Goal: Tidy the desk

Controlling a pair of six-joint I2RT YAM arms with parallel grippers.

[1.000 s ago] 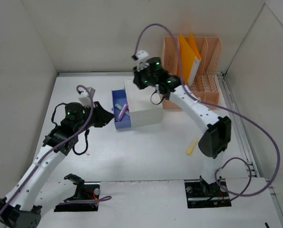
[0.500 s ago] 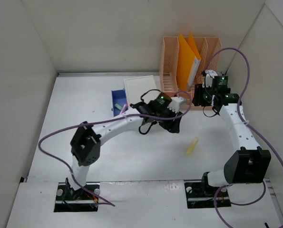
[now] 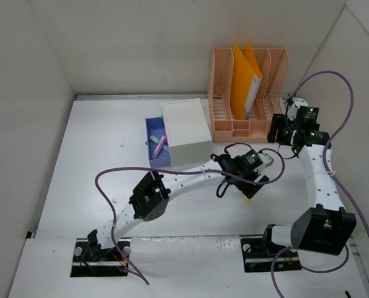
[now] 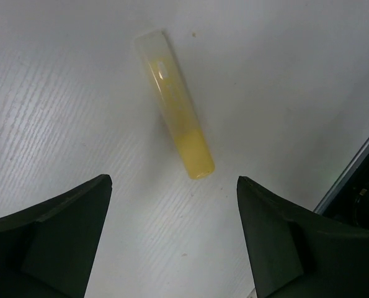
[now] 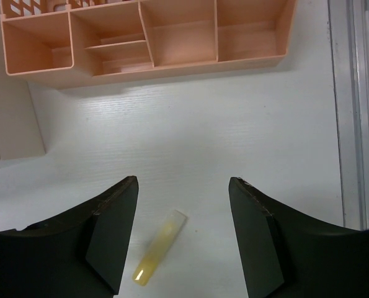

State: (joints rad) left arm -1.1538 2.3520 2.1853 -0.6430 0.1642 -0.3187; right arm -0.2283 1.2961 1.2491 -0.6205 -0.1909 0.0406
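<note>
The white desk (image 3: 97,143) carries a translucent yellow stick (image 4: 175,105) lying flat in front of the peach organizer. My left gripper (image 4: 173,180) hangs open just above the stick, which lies ahead of the fingertips, untouched. From above, the left gripper (image 3: 258,179) covers most of the yellow stick (image 3: 248,197). My right gripper (image 5: 183,180) is open and empty, high above the desk beside the organizer's right end. The right wrist view also shows the yellow stick (image 5: 159,256) far below, near its left finger.
A peach desk organizer (image 3: 249,127) with an orange folder (image 3: 246,81) stands at the back right. A white box (image 3: 186,130) sits mid-desk with a blue drawer (image 3: 156,143) pulled out on its left, a purple item (image 3: 160,146) inside. White walls enclose the desk.
The left arm swung from the left side across to the yellow stick and opened. The right arm left the white box, moved to the right of the organizer and opened.
</note>
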